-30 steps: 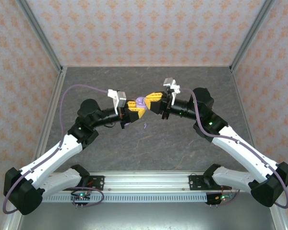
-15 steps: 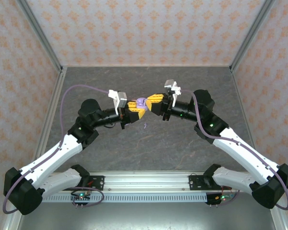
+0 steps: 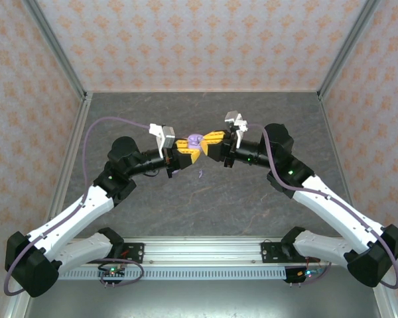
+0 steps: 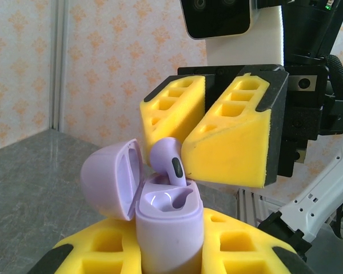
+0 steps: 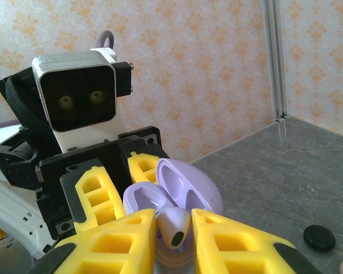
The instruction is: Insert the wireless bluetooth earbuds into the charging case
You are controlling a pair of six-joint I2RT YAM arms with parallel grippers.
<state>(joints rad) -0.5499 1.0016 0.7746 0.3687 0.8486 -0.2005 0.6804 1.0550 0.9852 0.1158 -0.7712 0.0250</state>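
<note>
From the top camera I see the table (image 3: 252, 199) as a dark grey surface with a stone pattern, dull and flat. Three walls (image 3: 199, 40) stand around it, covered with pale paper that carries an orange flower pattern. Grey metal posts (image 3: 56, 46) run along the corners. At the near edge lies a metal rail (image 3: 199, 255) where both arms are bolted. A purple cable (image 3: 109, 121) makes an arc over the left part of the surface.

Both arms meet above the middle of the table. My left gripper (image 3: 188, 152) is clenched on the charging case (image 4: 168, 228). The case stands upright between the yellow fingers, with its lid (image 4: 111, 177) swung open to the side. My right gripper (image 3: 209, 142) comes from the opposite side and grasps a lilac earbud (image 5: 172, 225). In the right wrist view the yellow pads stand against both sides of it. This earbud is directly over the open case, and its lower end reaches down to the well farther from the left wrist camera. How deep it sits I cannot tell.

A second lilac earbud (image 3: 200, 175) lies on the grey surface just below the two grippers in the top view, apart from them. In the right wrist view a black round thing (image 5: 319, 237) rests on the table, to the right.
</note>
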